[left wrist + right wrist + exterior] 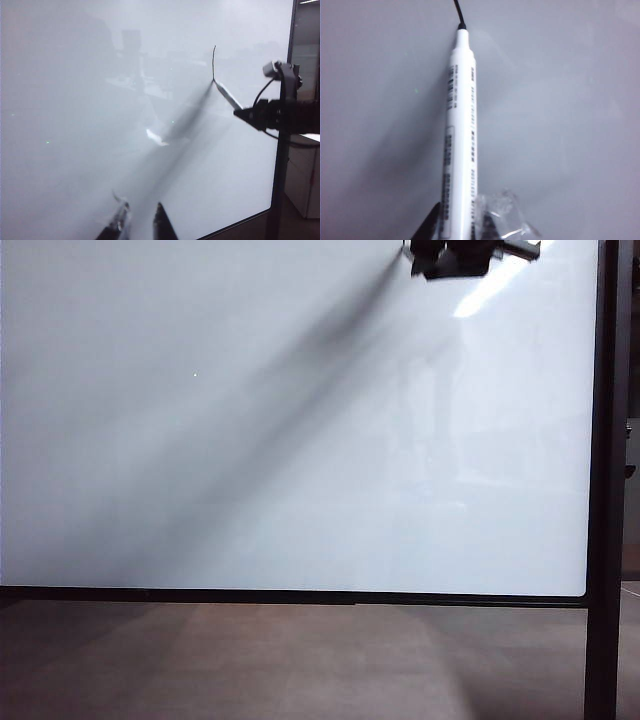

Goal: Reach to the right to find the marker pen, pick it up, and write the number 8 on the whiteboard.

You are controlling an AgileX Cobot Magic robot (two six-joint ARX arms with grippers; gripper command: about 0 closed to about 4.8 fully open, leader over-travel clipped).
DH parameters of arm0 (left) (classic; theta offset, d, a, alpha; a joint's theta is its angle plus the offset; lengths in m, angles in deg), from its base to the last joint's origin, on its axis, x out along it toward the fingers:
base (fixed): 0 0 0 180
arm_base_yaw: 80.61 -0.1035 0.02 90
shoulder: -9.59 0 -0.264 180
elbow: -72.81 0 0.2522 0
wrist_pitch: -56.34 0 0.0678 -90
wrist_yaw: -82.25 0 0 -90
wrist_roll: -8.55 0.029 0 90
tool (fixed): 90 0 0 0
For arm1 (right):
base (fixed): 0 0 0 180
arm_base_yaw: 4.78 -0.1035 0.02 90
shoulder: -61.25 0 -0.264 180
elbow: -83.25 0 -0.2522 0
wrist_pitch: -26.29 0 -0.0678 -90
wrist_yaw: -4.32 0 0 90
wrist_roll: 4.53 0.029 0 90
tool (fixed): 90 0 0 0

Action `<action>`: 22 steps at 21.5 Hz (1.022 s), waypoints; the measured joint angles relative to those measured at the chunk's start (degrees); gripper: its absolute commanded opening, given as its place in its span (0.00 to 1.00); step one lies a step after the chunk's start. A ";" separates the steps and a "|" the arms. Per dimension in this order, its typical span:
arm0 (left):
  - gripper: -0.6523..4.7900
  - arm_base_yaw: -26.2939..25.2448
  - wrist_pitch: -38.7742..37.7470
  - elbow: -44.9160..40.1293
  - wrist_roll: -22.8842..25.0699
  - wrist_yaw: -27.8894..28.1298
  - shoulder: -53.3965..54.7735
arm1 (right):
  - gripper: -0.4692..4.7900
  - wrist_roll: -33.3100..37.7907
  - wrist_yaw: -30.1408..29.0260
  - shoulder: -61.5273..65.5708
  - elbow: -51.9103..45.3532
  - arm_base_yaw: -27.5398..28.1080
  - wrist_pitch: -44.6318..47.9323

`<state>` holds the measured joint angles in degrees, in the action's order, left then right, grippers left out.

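The whiteboard (250,440) fills the exterior view. My right gripper (460,255) shows as a dark shape at the board's top edge. In the right wrist view it (460,227) is shut on the white marker pen (460,125), whose black tip touches the board. Of the number 8 only one thin black stroke (214,62) shows, running up from the tip; it also appears in the right wrist view (457,10). The left wrist view shows the marker pen (229,95) in the right gripper (245,114). My left gripper (140,210) is open, empty, away from the pen.
The board's black upright post (605,480) stands at the right and its thin black bottom frame (300,596) runs across. Brown floor (300,660) lies below. A long shadow of the right arm (300,370) crosses the board. A pale cabinet (305,175) stands beyond the post.
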<state>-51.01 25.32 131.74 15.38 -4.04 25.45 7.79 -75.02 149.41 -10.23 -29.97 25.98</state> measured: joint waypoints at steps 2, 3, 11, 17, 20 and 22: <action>0.24 0.00 0.00 0.00 0.00 0.00 0.00 | 0.08 0.22 0.09 0.04 -1.03 0.00 -0.48; 0.24 0.00 0.00 0.00 0.02 0.00 0.00 | 0.08 0.28 0.09 0.13 -1.33 0.00 -0.83; 0.24 0.00 -0.11 0.00 0.02 -0.02 0.00 | 0.08 0.50 0.13 0.24 -1.79 -0.02 -1.07; 0.24 0.00 -0.13 0.00 0.02 0.00 0.00 | 0.08 0.46 1.31 0.24 -1.81 -0.09 -1.16; 0.24 0.02 -0.17 0.00 0.00 0.00 0.04 | 0.08 0.44 1.79 -0.31 -2.01 0.42 -1.88; 0.24 0.02 -0.17 0.00 0.00 0.00 0.00 | 0.08 0.44 2.10 -0.92 -2.14 1.09 -2.47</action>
<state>-50.99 25.15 131.74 15.38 -4.04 25.45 8.22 -72.92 148.49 -12.38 -28.87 23.51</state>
